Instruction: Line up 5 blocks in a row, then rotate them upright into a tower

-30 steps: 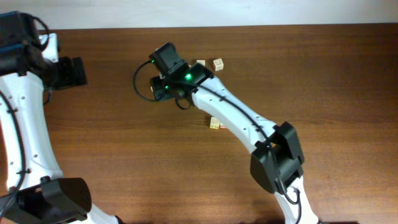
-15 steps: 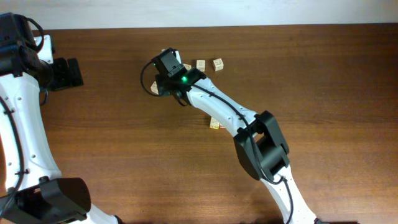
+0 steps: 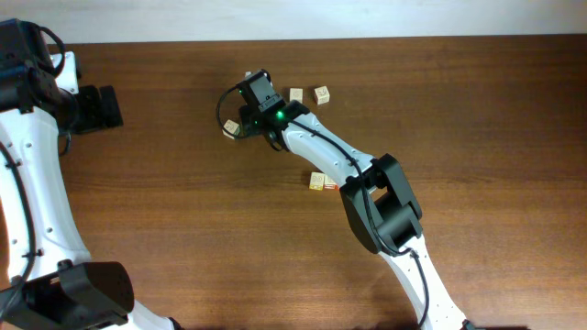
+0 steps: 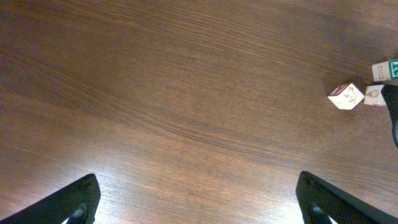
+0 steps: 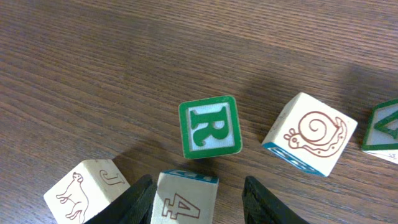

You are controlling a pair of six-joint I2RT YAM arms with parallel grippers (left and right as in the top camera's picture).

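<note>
Several small pale wooden blocks lie close together in the right wrist view: a green "R" block (image 5: 209, 127), a snail block (image 5: 310, 134), an animal-and-"J" block (image 5: 87, 190), and a green one (image 5: 382, 130) at the right edge. A "4" block (image 5: 186, 198) sits on the table between the jaws of my right gripper (image 5: 198, 202). The left finger is against it and the right finger stands apart, so the gripper is open. Overhead, the right gripper (image 3: 242, 122) is at the table's far middle. My left gripper (image 4: 199, 205) is wide open over bare wood, far to the left (image 3: 117, 108).
Two loose blocks (image 3: 296, 94) (image 3: 321, 94) lie right of the right wrist, and two more lie nearer, beside the right forearm. The left wrist view catches a few blocks (image 4: 346, 96) at its right edge. The table's far edge (image 3: 367, 38) is close behind the blocks.
The right wrist has swung and shifted slightly right and toward the far edge, uncovering a pale block at its lower left. Its jaws widened, then narrowed. The left arm edged left early on.
</note>
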